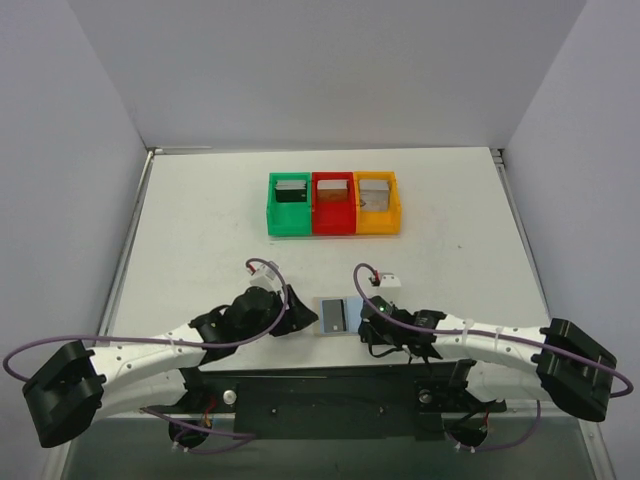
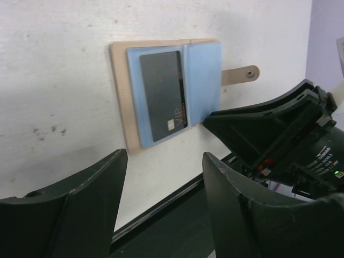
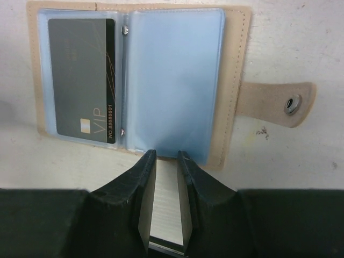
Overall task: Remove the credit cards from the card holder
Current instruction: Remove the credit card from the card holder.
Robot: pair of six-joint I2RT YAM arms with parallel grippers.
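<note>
The tan card holder [image 3: 236, 64] lies open on the table between my two grippers, near the front edge. Its left pocket holds a dark credit card [image 3: 80, 75] marked VIP. The right pocket [image 3: 172, 75] looks empty. My right gripper [image 3: 167, 153] has its tips at the near edge of that right pocket. Its jaws stand a narrow gap apart, and only pale table shows between them. My left gripper [image 2: 164, 156] hovers open just left of the holder [image 2: 118, 97], holding nothing.
Green [image 1: 290, 222], red [image 1: 333, 222] and orange [image 1: 377, 222] bins stand in a row at the back, with a card leaning inside each. The holder's snap strap [image 3: 279, 102] sticks out to the right. A black mounting plate [image 1: 320, 395] runs along the table's front edge.
</note>
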